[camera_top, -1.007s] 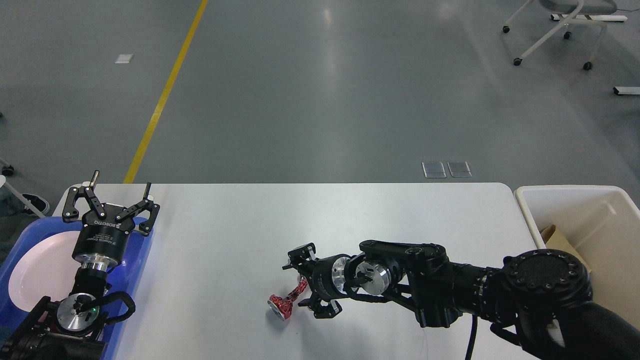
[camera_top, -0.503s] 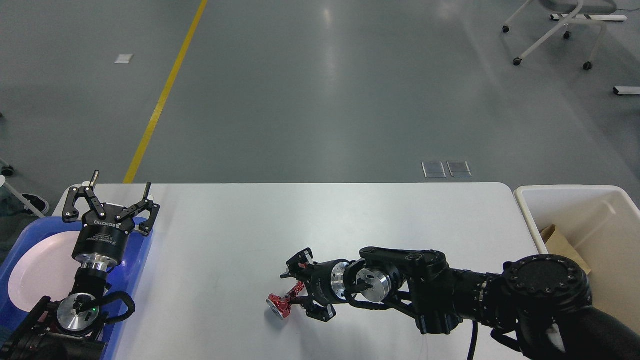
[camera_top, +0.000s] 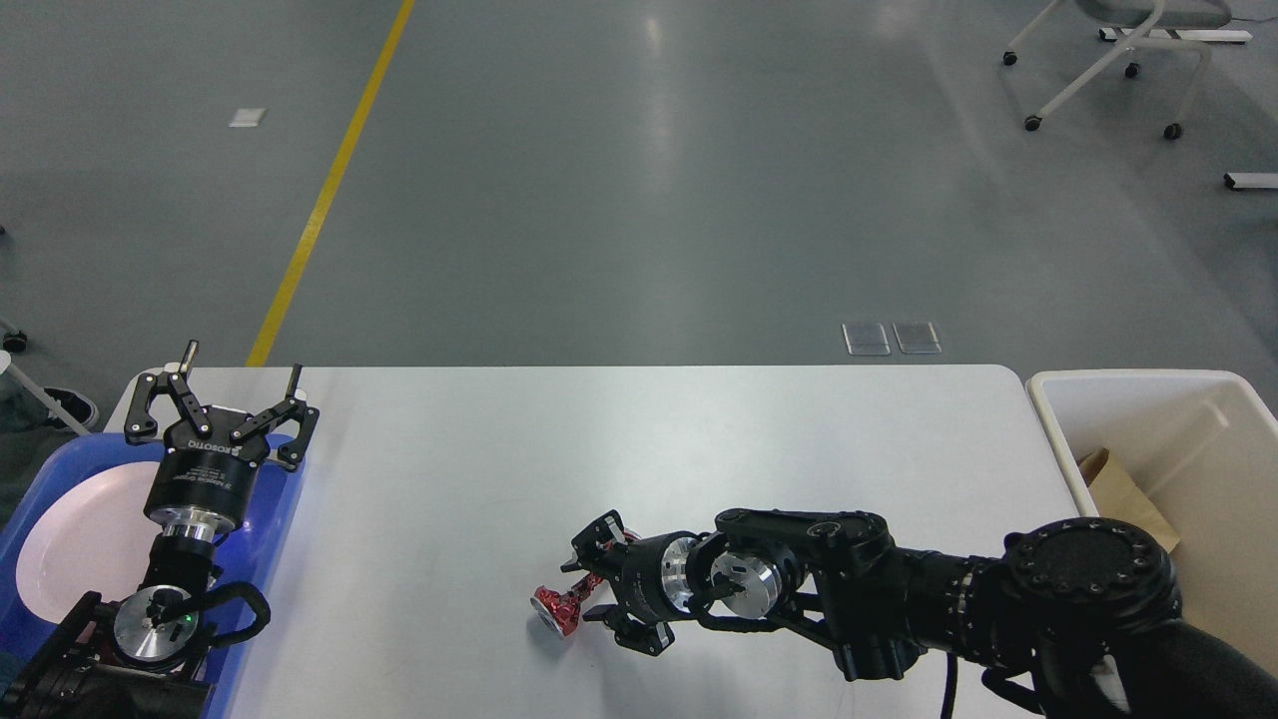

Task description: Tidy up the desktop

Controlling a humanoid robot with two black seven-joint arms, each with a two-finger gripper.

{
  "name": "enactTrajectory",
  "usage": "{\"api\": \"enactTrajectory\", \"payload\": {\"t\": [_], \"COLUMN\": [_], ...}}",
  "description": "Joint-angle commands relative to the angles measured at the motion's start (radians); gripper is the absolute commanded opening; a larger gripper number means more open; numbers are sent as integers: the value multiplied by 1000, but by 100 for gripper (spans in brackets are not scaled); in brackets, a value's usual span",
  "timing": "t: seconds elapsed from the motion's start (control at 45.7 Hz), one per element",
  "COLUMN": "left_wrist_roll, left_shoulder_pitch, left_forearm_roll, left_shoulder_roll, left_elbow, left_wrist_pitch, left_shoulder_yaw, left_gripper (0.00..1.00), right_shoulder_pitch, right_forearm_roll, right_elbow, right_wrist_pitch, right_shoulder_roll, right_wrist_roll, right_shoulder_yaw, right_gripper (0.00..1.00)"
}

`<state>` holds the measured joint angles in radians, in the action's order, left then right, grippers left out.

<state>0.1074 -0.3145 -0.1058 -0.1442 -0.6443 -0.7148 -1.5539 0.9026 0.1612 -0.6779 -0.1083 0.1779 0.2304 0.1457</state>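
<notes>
- The desktop [camera_top: 619, 439], a wide white tabletop with rounded far corners, fills the lower half of the head view, with grey floor beyond its far edge.
- A small red crumpled object [camera_top: 561, 607], shiny like foil or a wrapper, is seen lying on the desktop near its front, roughly at mid-width.
- The right gripper [camera_top: 587, 587] is held low over the desktop at the right end of the red object, its fingers spread to either side of that end; the jaws are seen parted, and whether they touch the object cannot be told.
- The right arm [camera_top: 899, 589] is stretched in from the lower right, lying low across the front of the desktop.
- The left gripper [camera_top: 240, 394] is raised at the far-left corner of the desktop, pointing away from the camera, its two fingers splayed wide with nothing between them.
- A blue tray [camera_top: 275, 519] is placed at the left end of the desktop, below the left gripper, and a white plate [camera_top: 70, 539] is seen lying inside it.
- A cream bin [camera_top: 1118, 399] is set just beside the right end of the desktop, and a piece of brown paper or card [camera_top: 1123, 489] is seen inside it.
- A yellow line [camera_top: 324, 195] is marked on the floor at the left, and a white chair base on castors [camera_top: 1108, 60] stands at the far right.
</notes>
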Motion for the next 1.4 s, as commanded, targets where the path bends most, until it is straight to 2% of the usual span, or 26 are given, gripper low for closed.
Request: {"api": "enactTrajectory", "payload": {"t": [0.0, 0.241, 0.328, 0.394, 0.46, 0.722, 0.985, 1.16, 1.379], "left_wrist_roll": [0, 0, 0, 0, 0, 0, 0, 0, 0], "left_shoulder_pitch": [0, 0, 0, 0, 0, 0, 0, 0, 0], "left_forearm_roll": [0, 0, 0, 0, 0, 0, 0, 0, 0], "left_shoulder_roll": [0, 0, 0, 0, 0, 0, 0, 0, 0], "left_elbow": [0, 0, 0, 0, 0, 0, 0, 0, 0], "left_wrist_pitch": [0, 0, 0, 0, 0, 0, 0, 0, 0], "left_shoulder_yaw": [0, 0, 0, 0, 0, 0, 0, 0, 0], "left_gripper": [96, 96, 96, 96, 96, 96, 96, 96, 96], "right_shoulder_pitch": [-2, -4, -5, -5, -5, 1, 53, 117, 292], "right_forearm_roll": [0, -3, -3, -3, -3, 0, 4, 6, 21], "right_elbow": [-3, -6, -8, -8, -8, -14, -57, -173, -360], "right_wrist_pitch": [-2, -1, -1, -1, -1, -7, -19, -28, -28], "right_shoulder_roll": [0, 0, 0, 0, 0, 0, -18, -110, -216], "right_wrist_roll": [0, 0, 0, 0, 0, 20, 18, 17, 14], "right_shoulder_yaw": [0, 0, 0, 0, 0, 0, 2, 28, 213], "right_gripper": [38, 33, 23, 9, 0, 0, 0, 0, 0]}}
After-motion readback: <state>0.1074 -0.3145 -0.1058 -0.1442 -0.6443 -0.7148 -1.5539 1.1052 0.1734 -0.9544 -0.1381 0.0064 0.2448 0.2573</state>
